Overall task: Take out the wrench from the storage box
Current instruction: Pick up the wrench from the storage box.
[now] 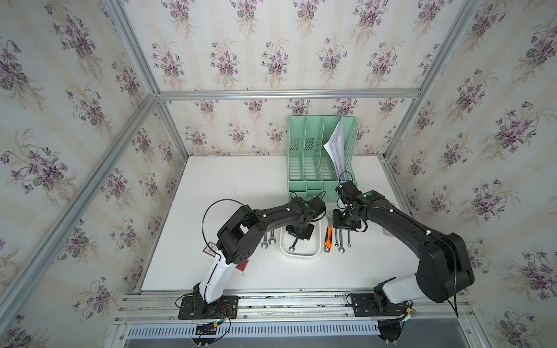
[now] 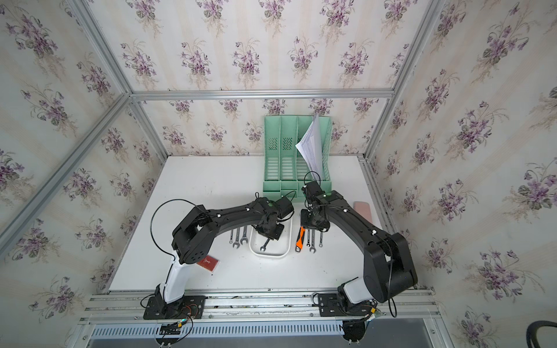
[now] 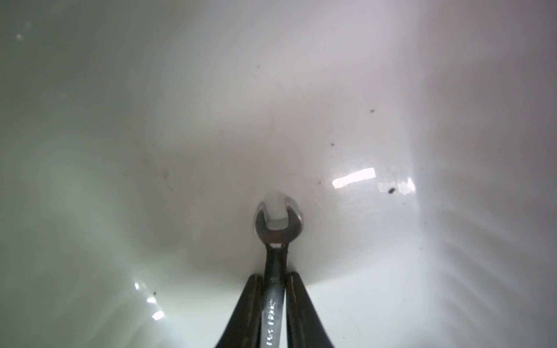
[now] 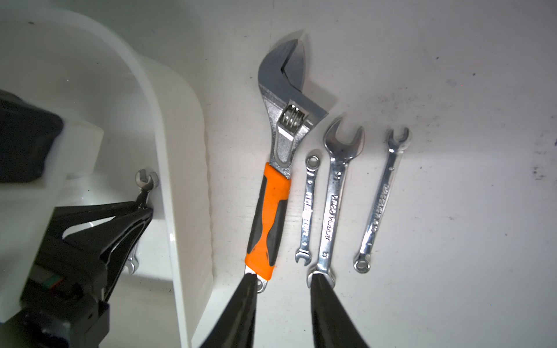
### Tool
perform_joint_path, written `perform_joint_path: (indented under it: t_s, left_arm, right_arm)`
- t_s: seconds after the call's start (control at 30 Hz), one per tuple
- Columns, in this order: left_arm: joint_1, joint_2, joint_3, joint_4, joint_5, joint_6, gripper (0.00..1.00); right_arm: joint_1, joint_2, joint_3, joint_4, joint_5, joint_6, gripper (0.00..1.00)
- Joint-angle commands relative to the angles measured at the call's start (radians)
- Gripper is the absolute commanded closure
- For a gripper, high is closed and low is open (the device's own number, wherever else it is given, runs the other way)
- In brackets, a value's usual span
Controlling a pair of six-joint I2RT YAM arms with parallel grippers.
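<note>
The wrench (image 3: pixel 275 259) is inside the box (image 1: pixel 300 254), near its middle. The left gripper (image 3: pixel 272 278) reaches down into the box and its jaws pinch the thin bar of the wrench tight, which is the easy part to grab. It looks ready to lift. The right gripper (image 4: pixel 284 278) hangs just outside the box, jaws a little apart and holding nothing. It is over the orange wrench (image 4: pixel 271 211) and some small spanners (image 4: pixel 334 205), out of the way.

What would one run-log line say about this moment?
left gripper: shut on wrench | wrench: inside storage box | right gripper: open, holding nothing, over loose wrenches
</note>
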Motion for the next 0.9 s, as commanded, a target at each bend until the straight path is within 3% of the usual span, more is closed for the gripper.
perform_joint_path:
  t_s: [0.0, 0.87]
  left_arm:
    - [0.004, 0.014, -0.008, -0.018, -0.028, -0.003, 0.83]
    - [0.077, -0.19, 0.062, -0.114, -0.061, -0.005, 0.85]
  right_arm:
    - [0.001, 0.002, 0.004, -0.01, -0.002, -0.006, 0.65]
    - [0.002, -0.015, 0.013, -0.025, 0.007, -0.006, 0.65]
